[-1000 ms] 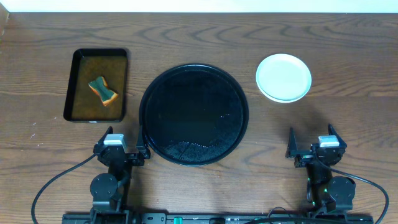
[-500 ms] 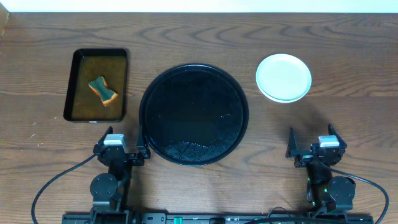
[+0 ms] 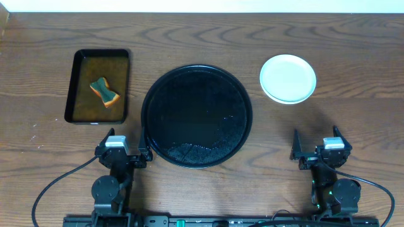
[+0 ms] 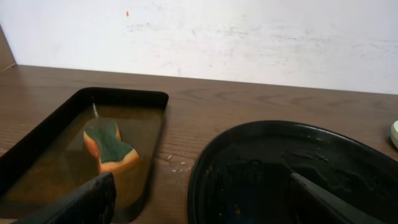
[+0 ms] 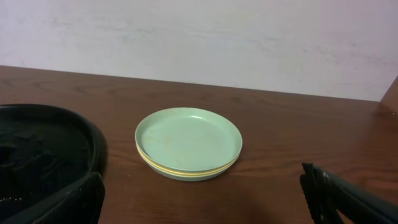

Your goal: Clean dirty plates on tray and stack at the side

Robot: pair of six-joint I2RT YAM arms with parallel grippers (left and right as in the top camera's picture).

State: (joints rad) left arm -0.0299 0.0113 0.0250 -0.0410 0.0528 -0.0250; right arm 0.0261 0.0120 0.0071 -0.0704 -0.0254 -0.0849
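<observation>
At far left, a sponge (image 3: 104,92) is being soaked in brownish liquid in the rectangular tray (image 3: 78,112). Nearer the front edge, the left gripper (image 3: 123,152) is being held with jaws spread wide, gripping nothing. The tray (image 3: 197,69) is being shown at centre, and right of it the plates (image 5: 188,143) are being supported by the table as one stack, the right gripper (image 3: 317,143) being held in front, jaws likewise spread.

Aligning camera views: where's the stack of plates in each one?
Overhead: plate stack upper right, right of the round black tray.
Left wrist: only a pale sliver at the far right edge.
Right wrist: centre frame, mint over a yellow rim.
Shared landmark: the round black tray, plates always to its right.
</observation>
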